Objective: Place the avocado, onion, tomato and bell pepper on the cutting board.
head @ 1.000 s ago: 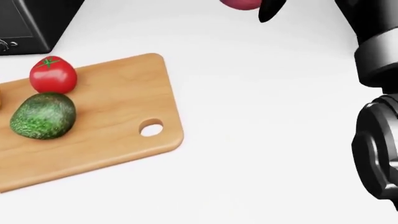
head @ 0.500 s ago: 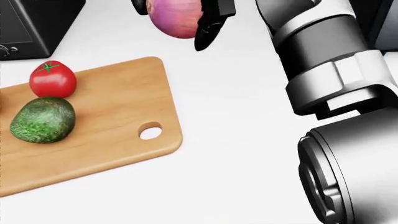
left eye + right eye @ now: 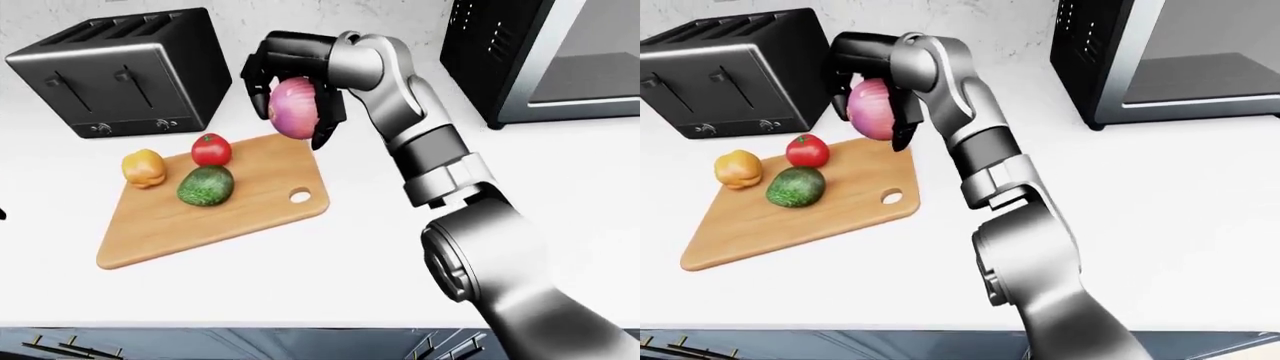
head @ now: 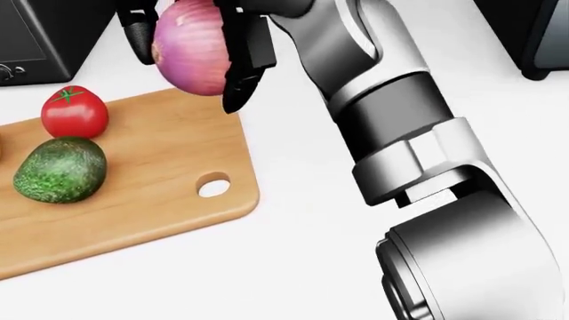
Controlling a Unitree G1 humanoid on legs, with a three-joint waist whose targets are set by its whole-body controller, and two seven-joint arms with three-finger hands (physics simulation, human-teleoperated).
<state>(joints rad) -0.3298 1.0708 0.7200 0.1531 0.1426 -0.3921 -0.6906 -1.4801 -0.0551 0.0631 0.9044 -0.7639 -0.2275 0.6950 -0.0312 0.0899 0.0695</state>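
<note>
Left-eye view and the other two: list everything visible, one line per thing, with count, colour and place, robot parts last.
cutting board: one, light wood, on the white counter, left of centre in the left-eye view.
tomato: one, red, on the board near its top edge.
avocado: one, green, on the board just below the tomato.
bell pepper: one, yellow-orange, on the board's left part.
onion: one, purple, held in the air above the board's top right corner.
toaster: one, black, top left.
microwave: one, black and steel, top right.
counter: one, white.
right hand: one, black fingers closed round the onion; silver arm.
left hand: not in view.
</note>
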